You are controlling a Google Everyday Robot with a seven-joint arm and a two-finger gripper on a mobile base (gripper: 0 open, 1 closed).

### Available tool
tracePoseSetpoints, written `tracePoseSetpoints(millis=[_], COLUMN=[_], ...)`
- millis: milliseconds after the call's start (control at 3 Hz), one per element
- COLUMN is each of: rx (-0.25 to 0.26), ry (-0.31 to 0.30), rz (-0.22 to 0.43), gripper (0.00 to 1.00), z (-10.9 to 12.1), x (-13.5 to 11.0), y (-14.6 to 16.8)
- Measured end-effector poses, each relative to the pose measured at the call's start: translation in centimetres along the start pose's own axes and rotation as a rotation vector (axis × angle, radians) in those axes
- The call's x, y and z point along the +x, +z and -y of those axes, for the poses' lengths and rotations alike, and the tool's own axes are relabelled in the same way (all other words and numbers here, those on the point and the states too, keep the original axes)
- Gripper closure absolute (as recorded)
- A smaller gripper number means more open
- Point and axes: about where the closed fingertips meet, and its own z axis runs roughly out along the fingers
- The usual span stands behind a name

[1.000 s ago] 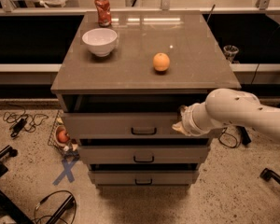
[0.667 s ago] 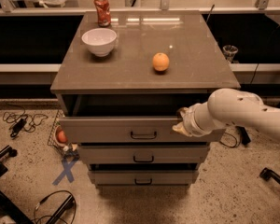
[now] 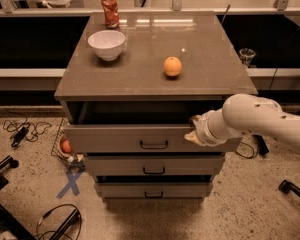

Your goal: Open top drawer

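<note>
The top drawer (image 3: 115,139) sits partly pulled out of the desk (image 3: 140,74). Its tall grey-beige front stands clear of the carcass, and a dark band of open box shows between the front's upper edge and the desk's top slab. Compared with a second ago, the front has come a little further towards the camera and the dark band is wider, so the pull is working.

The hand (image 3: 194,130) is at the right end of that upper edge, touching or hooked over it, well to the right of the small dark bar handle (image 3: 154,145). The white forearm reaches in from the right. I cannot tell whether the hand is clenched on the edge or merely resting against it. It has barely moved, which suggests it is not dragging the drawer now.

The middle drawer (image 3: 155,165) and bottom drawer (image 3: 154,190) stay flush and closed. On top of the desk, the white bowl (image 3: 106,44), the orange (image 3: 172,66) and the red soda can (image 3: 110,11) have not shifted.

I judge the task well under way but not finished, since only a modest part of the box is exposed. An off-centre pull may skew the drawer on its runners, so a steady, straight draw seems wise.
</note>
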Motion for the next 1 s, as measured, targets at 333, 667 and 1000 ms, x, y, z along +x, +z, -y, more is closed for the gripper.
tracePoseSetpoints(millis=[333,667,1000], rx=[0.0,-0.001,-0.002], ry=[0.0,-0.001,-0.001], rz=[0.0,0.0,0.0], gripper=[0.3,0.0,0.0], z=[-0.01,-0.06,-0.07], x=[-0.01,-0.05,-0.06], y=[0.01,0.05,0.05])
